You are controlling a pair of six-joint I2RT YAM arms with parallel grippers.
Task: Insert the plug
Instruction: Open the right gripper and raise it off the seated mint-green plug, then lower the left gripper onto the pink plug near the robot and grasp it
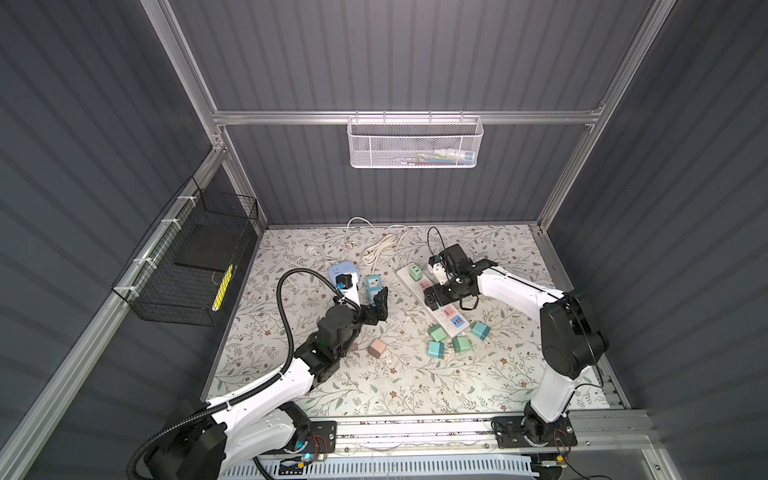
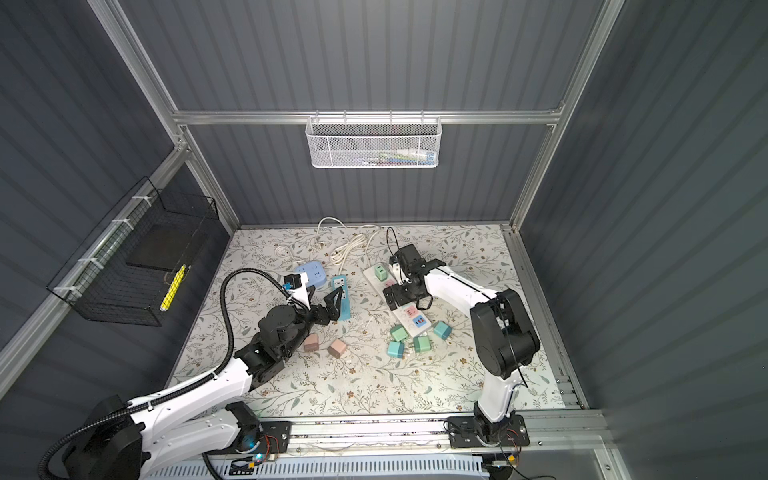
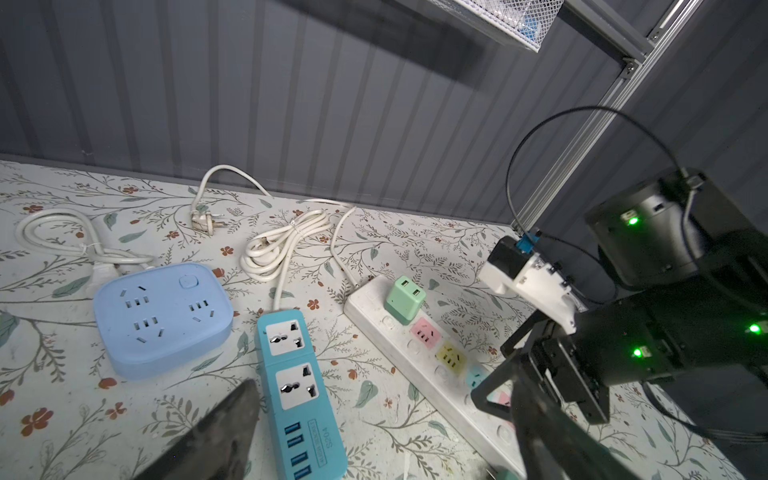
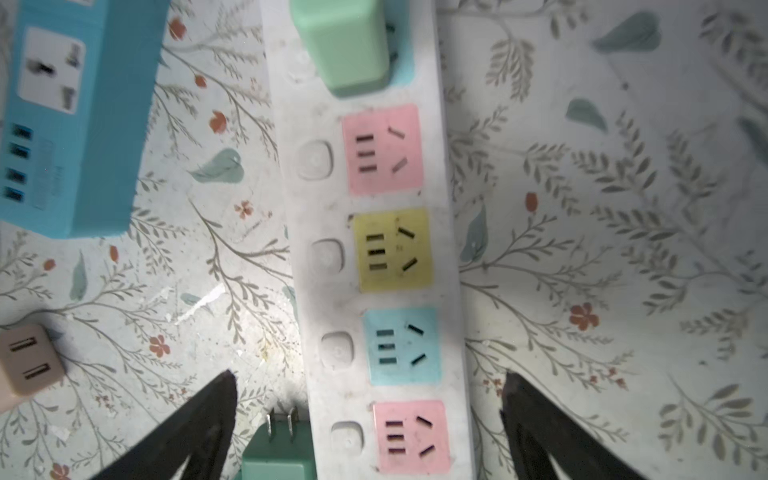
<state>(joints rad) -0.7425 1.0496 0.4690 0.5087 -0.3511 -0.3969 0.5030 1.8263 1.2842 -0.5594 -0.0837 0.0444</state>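
A white power strip with pink, yellow and blue sockets lies right of centre. A mint-green plug stands in its far-end socket. My right gripper hangs open over the strip's middle, fingers on either side of it, holding nothing. Beside the strip lies a loose green plug, prongs showing. My left gripper is open and empty next to a teal strip.
Several loose green and teal plugs lie near the white strip's front end, and a pink one sits further left. A light-blue rounded socket block and coiled white cords occupy the back. A tan plug lies left of the strip.
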